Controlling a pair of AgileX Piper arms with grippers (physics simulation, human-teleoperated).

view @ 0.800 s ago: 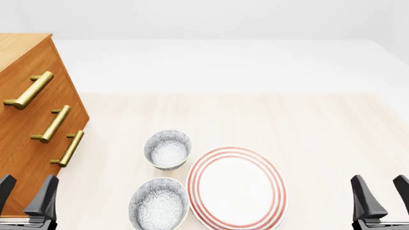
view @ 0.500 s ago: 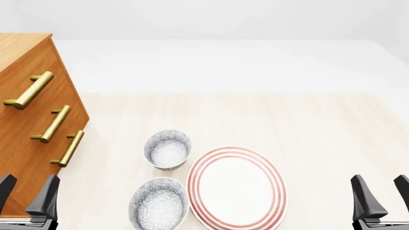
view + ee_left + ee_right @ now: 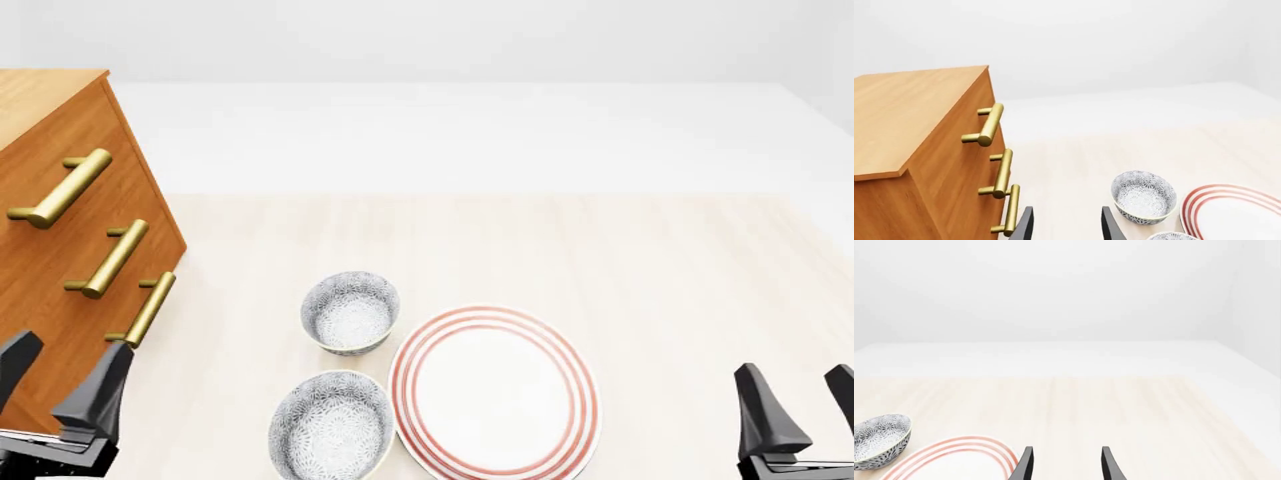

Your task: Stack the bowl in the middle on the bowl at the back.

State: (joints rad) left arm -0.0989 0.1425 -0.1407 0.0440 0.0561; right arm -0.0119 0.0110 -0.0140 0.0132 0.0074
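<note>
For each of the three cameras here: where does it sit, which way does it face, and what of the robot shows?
Front view: fixed above and behind the arms, looking forward and down at the table; both end effectors show, left and right.
Left wrist view: behind the left end effector, facing the wooden drawer cabinet and the back bowl.
Right wrist view: behind the right end effector, facing across the table.
Shared: all three show the back bowl and the red-ringed plate.

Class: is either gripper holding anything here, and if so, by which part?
Nothing is held. The left gripper and right gripper are both open and empty, away from both speckled bowls.
</note>
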